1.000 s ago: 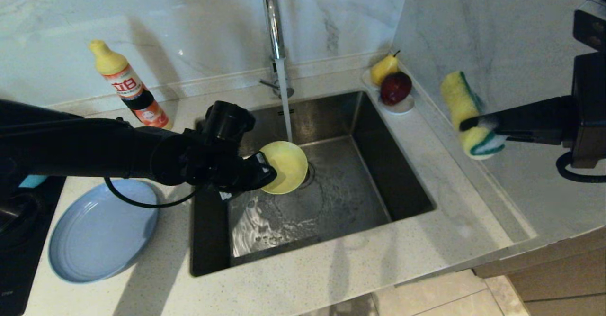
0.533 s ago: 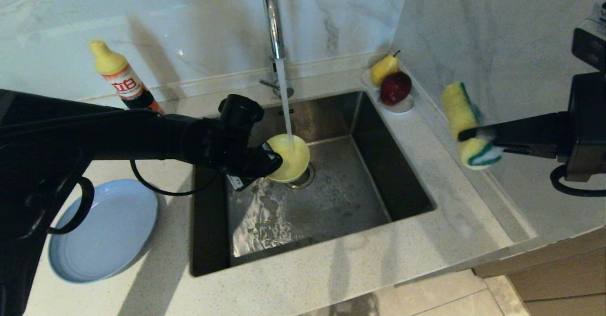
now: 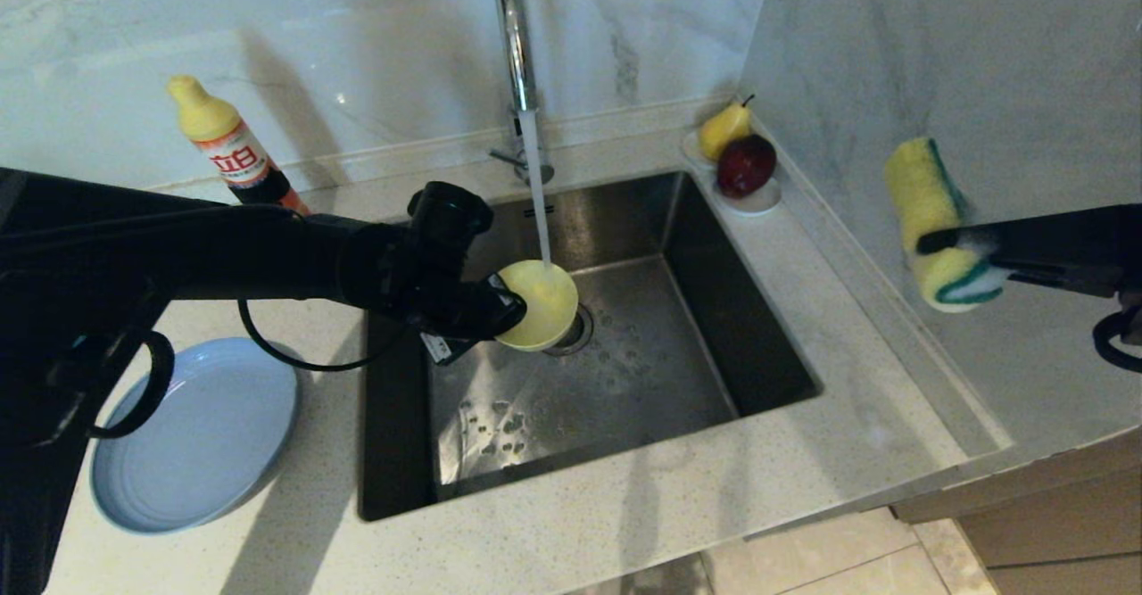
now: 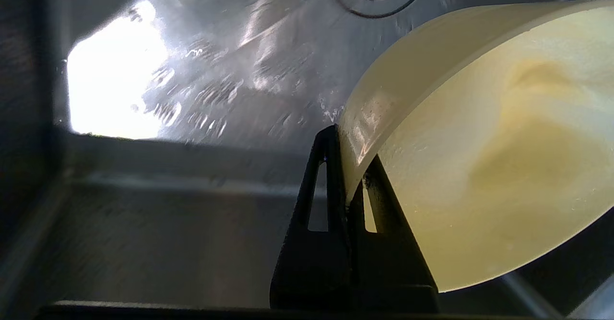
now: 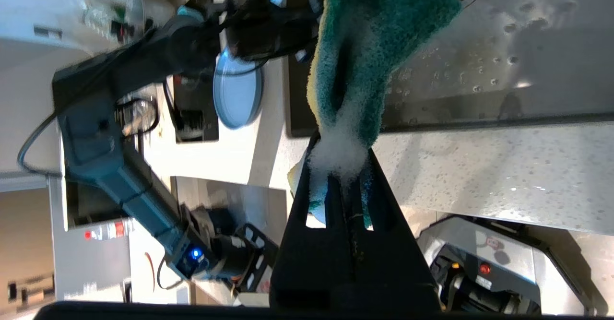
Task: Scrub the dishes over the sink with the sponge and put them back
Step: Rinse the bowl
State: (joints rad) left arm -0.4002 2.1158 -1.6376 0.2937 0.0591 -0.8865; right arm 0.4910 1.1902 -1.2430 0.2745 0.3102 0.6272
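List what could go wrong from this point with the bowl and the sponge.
1. The left gripper pinches only the rim of the tilted yellow bowl under the running tap; wet, it may slip into the sink.
2. The right gripper holds the soapy sponge out over the counter, so suds could drip there.

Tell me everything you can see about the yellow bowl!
The yellow bowl is small, round, smooth and pale yellow, and looks wet. The left gripper is shut on its rim, holding it tilted in the air inside the sink, above the drain. Water from the tap runs down at its far edge. Nothing else touches it.
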